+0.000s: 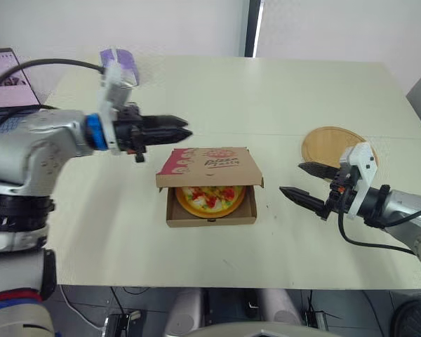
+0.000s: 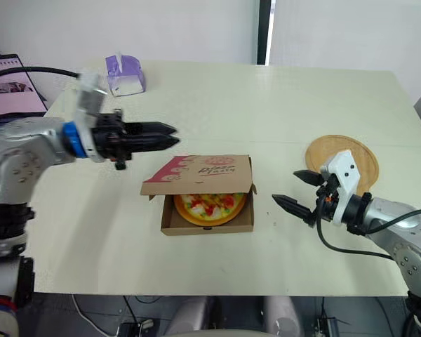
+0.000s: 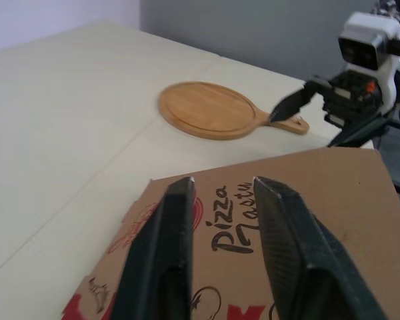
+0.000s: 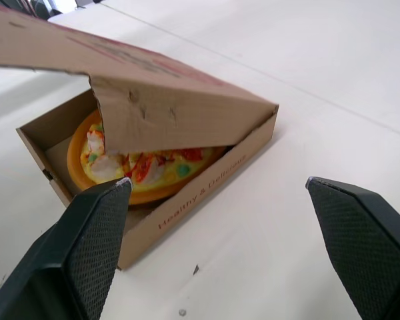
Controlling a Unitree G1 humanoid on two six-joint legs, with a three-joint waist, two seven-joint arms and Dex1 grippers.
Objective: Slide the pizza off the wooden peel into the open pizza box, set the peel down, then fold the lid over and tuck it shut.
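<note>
The cardboard pizza box (image 1: 212, 217) sits mid-table with the pizza (image 1: 210, 199) inside. Its printed lid (image 1: 212, 166) hangs half folded over it, raised at the front and untucked. The round wooden peel (image 1: 328, 144) lies flat on the table to the right, with nothing on it. My left gripper (image 1: 189, 127) hovers just above the lid's back left corner, pointing right. Its fingers (image 3: 167, 253) stand a narrow gap apart with nothing between them. My right gripper (image 1: 290, 177) is wide open low over the table, right of the box and in front of the peel, pointing at the box (image 4: 187, 200).
A purple tissue box (image 2: 125, 74) stands at the far left of the table. A laptop screen (image 1: 7, 77) is off the table's left edge. A seam (image 1: 281, 133) runs across the tabletop behind the box.
</note>
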